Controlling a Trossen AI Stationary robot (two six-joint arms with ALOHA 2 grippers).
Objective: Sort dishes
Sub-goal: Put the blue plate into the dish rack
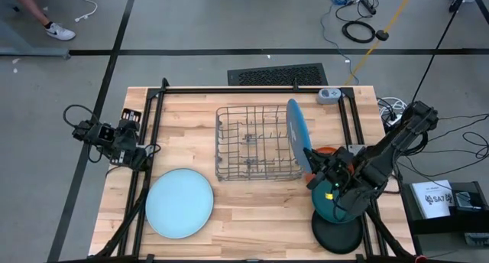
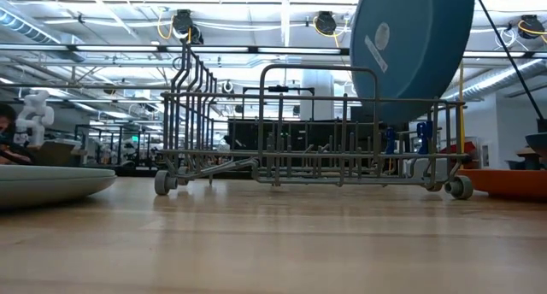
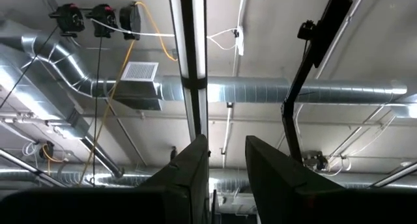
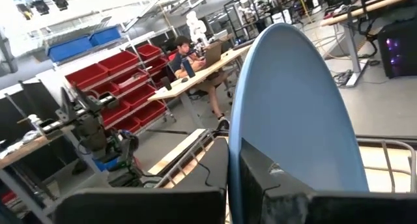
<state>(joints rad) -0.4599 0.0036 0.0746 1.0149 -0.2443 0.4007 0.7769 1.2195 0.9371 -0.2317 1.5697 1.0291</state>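
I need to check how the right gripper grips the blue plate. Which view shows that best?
The right wrist view: the fingers pinch the blue plate's rim. The high view shows it edge-on beside the rack; low shows only its back.

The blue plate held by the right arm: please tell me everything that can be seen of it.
The blue plate is round, flat and smooth, medium blue with a pale label on its underside, as the low view shows. It stands on edge, nearly upright, at the right end of the wire dish rack, above its tines. The right tool is shut on its rim, one finger on each face. Whether its lower edge touches the rack cannot be told.
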